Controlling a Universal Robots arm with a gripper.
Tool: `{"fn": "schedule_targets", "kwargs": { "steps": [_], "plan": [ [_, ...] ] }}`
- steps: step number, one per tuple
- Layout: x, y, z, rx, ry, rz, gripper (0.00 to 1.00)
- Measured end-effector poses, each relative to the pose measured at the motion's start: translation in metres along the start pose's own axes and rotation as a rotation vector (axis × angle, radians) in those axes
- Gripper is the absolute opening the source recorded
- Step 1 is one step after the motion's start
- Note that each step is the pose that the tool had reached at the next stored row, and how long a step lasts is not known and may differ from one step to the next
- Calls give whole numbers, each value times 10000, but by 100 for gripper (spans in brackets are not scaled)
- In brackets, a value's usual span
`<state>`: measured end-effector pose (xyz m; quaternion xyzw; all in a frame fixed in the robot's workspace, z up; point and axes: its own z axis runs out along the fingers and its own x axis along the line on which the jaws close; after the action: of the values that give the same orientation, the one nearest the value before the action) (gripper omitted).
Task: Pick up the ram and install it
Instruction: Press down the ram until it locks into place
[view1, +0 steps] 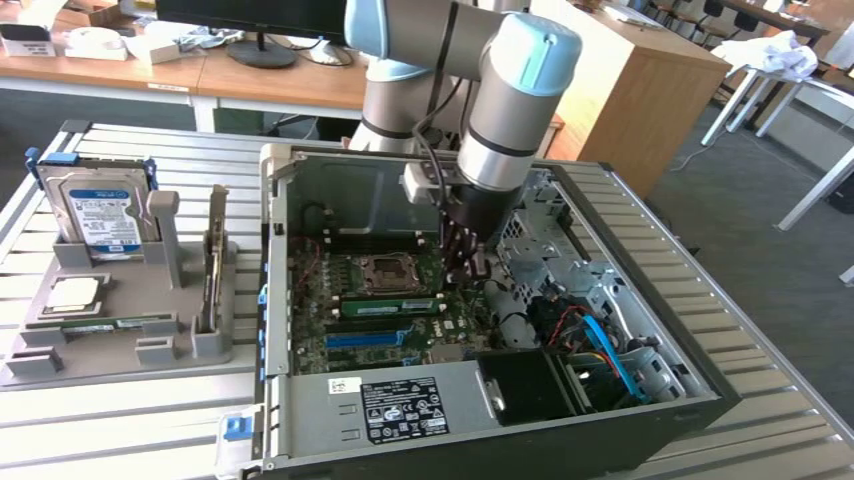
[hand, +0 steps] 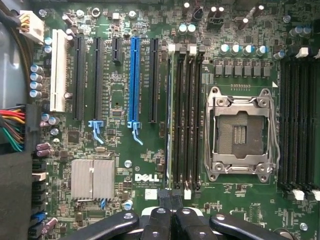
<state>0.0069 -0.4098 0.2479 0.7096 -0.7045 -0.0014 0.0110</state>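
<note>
The ram (hand: 170, 117) stands on edge in the first of the four memory slots (hand: 186, 117), seen from above as a thin strip with a pale edge, just beside the empty processor socket (hand: 241, 131). In the exterior view it shows as a green stick (view1: 387, 306) lying across the motherboard (view1: 380, 315) below that socket. The gripper (hand: 171, 196) hangs directly over one end of the ram, its black fingers (hand: 165, 196) pressed together with no gap, their tips at the slot's end clip. The arm (view1: 514, 100) reaches down into the open computer case (view1: 441, 425). On the exterior view's left, a grey parts holder (view1: 127, 350) carries a hard drive (view1: 100, 215) standing upright and a processor chip (view1: 70, 295) lying flat.
</note>
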Motion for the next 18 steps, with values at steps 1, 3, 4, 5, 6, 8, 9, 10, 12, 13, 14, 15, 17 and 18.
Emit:
{"fn": "schedule_targets", "kwargs": {
  "steps": [1, 3, 4, 5, 6, 8, 9, 10, 12, 13, 14, 15, 17, 18],
  "plan": [
    [0, 0, 9, 0, 0, 0, 10],
    [0, 0, 25, 0, 0, 0, 10],
    [0, -1, 33, 0, 1, 0, 10],
    [0, -1, 40, 0, 0, 0, 10],
    [0, -1, 47, 0, 0, 0, 10],
    [0, -1, 62, 0, 1, 0, 10],
    [-1, -1, 69, 0, 0, 0, 10],
    [-1, -1, 76, -1, 1, 0, 10],
    [-1, -2, 91, 0, 0, 0, 10],
    [-1, -1, 93, -1, 2, 0, 10],
    [-1, -1, 93, -1, 2, 0, 10],
    [-1, -1, 93, -1, 2, 1, 10],
    [-1, -2, 93, -1, 2, 0, 10],
    [-4, -2, 95, 0, -1, 1, 10]
  ]
}}
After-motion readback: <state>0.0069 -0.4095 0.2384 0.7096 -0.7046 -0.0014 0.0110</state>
